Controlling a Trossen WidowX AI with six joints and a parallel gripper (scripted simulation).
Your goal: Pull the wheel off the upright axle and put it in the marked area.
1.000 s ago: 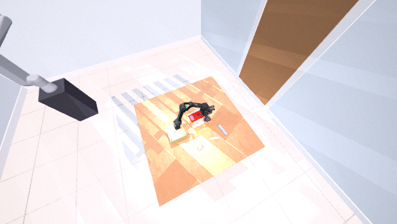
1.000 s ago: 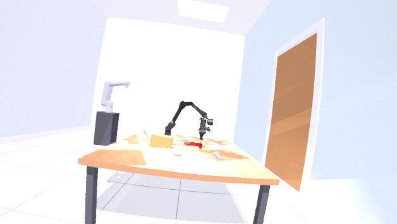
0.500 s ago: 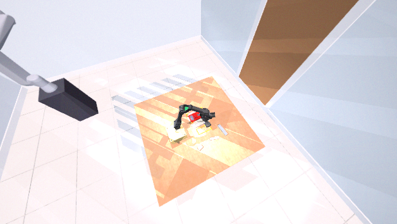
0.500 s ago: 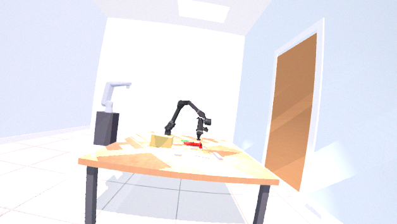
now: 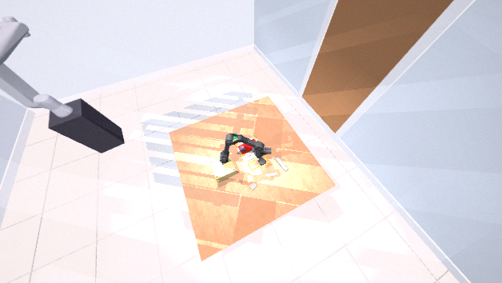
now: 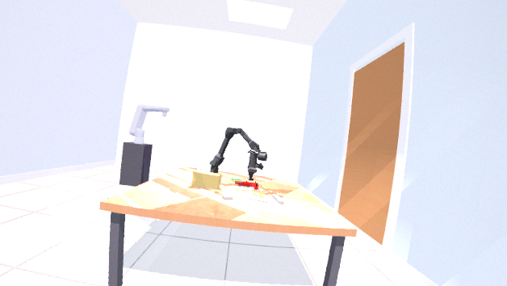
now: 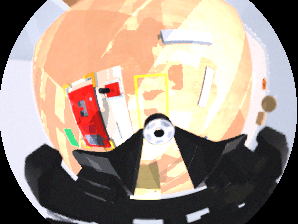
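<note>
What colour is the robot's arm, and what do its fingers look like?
The arm is dark grey to black, thin, with rounded joints. The green spot near it is a small piece on the table. The fingers are black, wedge-shaped, tapering toward each other. No cables or markings are clear enough to make out.

The arm (image 6: 236, 139) arches over, wrist pointing down, its gripper (image 7: 157, 137) (fingers part-spread) clamped on the wheel (image 7: 157, 131).

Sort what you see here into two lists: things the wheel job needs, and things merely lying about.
Job:
gripper, shut on the small white wheel
yellow-outlined marked area
red flat base

Lying about:
tan rectangular block
pale flat strips
small green piece
</note>
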